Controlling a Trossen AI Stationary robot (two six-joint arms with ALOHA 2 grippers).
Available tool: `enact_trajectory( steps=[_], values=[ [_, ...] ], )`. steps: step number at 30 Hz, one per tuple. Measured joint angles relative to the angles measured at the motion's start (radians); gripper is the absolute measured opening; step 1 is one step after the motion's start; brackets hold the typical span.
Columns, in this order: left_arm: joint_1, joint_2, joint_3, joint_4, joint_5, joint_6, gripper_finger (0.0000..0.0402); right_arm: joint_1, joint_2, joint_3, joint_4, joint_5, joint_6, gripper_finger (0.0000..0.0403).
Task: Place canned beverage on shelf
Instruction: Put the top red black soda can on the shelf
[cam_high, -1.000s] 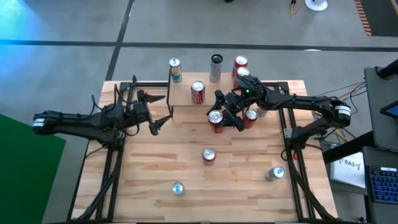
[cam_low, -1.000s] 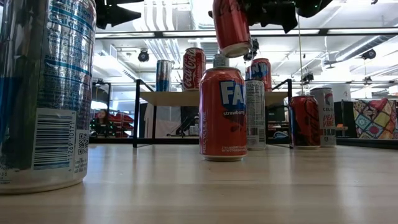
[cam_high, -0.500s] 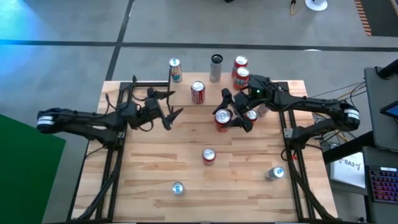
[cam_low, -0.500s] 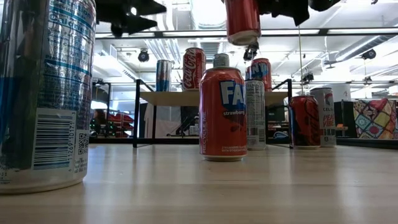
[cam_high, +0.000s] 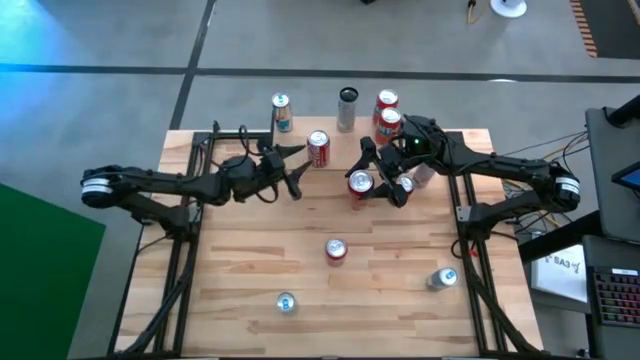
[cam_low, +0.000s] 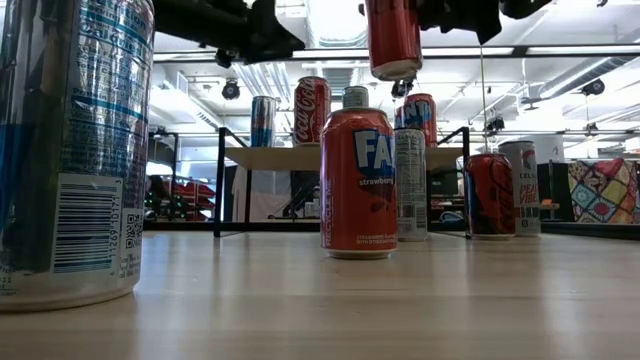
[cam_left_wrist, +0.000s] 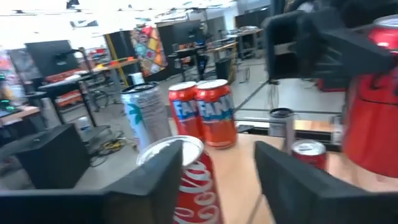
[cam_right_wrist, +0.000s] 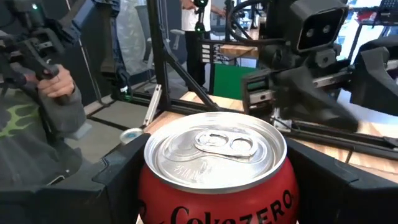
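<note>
Your can (cam_high: 359, 184), a red Coke Zero, sits just right of centre in the high view, clamped between the right gripper's (cam_high: 383, 184) fingers and lifted clear of the table (cam_high: 250, 260); the low view shows it hanging at top centre above the Fanta (cam_low: 358, 183). The shelf (cam_high: 290, 152) lies just up and left of it, carrying a Coca-Cola can (cam_high: 318, 148) and, at its far left corner, a blue can (cam_high: 282, 112). Your left gripper (cam_high: 298, 166) hovers beside that Coca-Cola can, fingers apart, gripping nothing. Three more cans (cam_high: 285, 303) stand at lower centre, bottom centre-left and lower right.
</note>
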Motion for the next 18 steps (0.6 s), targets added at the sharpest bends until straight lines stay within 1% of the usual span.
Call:
enact_trajectory(
  steps=[2, 5, 6, 7, 11, 14, 18],
  values=[
    [0.005, 0.011, 0.014, 0.001, -0.015, 0.013, 0.0130, -0.004, -0.002, 0.000, -0.012, -0.017, -0.005, 0.0295],
    [0.025, 0.028, 0.031, 0.001, -0.016, 0.020, 0.0046, -0.005, -0.009, 0.000, -0.013, -0.023, -0.010, 0.0295],
    [0.034, 0.034, 0.035, 0.000, -0.016, 0.020, 0.0024, -0.006, -0.014, 0.000, -0.015, -0.023, -0.018, 0.0295],
    [0.043, 0.041, 0.041, -0.002, -0.016, 0.020, 0.0013, -0.006, -0.017, 0.000, -0.015, -0.024, -0.022, 0.0295],
    [0.072, 0.071, 0.072, -0.015, -0.016, 0.018, 0.0011, -0.006, -0.030, 0.000, -0.014, -0.023, -0.037, 0.0295],
    [0.078, 0.103, 0.095, -0.026, -0.015, 0.027, 0.0002, -0.007, -0.032, 0.000, -0.014, -0.023, -0.052, 0.0295],
    [0.078, 0.126, 0.127, -0.058, -0.014, 0.044, 0.0001, -0.007, -0.033, -0.003, -0.014, -0.024, -0.061, 0.0295]
  ],
)
